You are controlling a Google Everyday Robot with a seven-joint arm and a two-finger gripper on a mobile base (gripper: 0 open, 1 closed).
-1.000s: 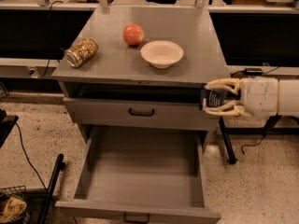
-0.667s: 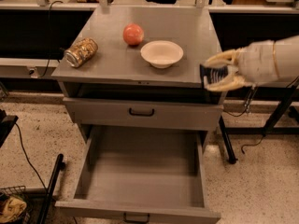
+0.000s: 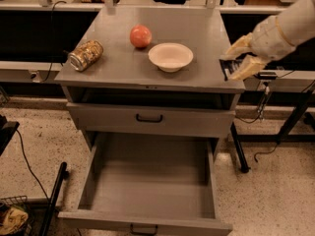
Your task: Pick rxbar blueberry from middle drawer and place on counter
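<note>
Hanging at the right front corner of the counter (image 3: 206, 31), the rxbar blueberry (image 3: 226, 69) is pinched in the gripper (image 3: 235, 59), apparently just above the surface rather than resting on it. White bowl (image 3: 171, 56), red fruit (image 3: 141, 36) and tipped tin can (image 3: 85, 55) lie further left on the top. Middle drawer (image 3: 152, 181) stands pulled out below.

Claw (image 3: 234, 61) at counter's (image 3: 206, 36) right edge; bowl (image 3: 170, 56) seemingly nearest obstacle leftward.
</note>
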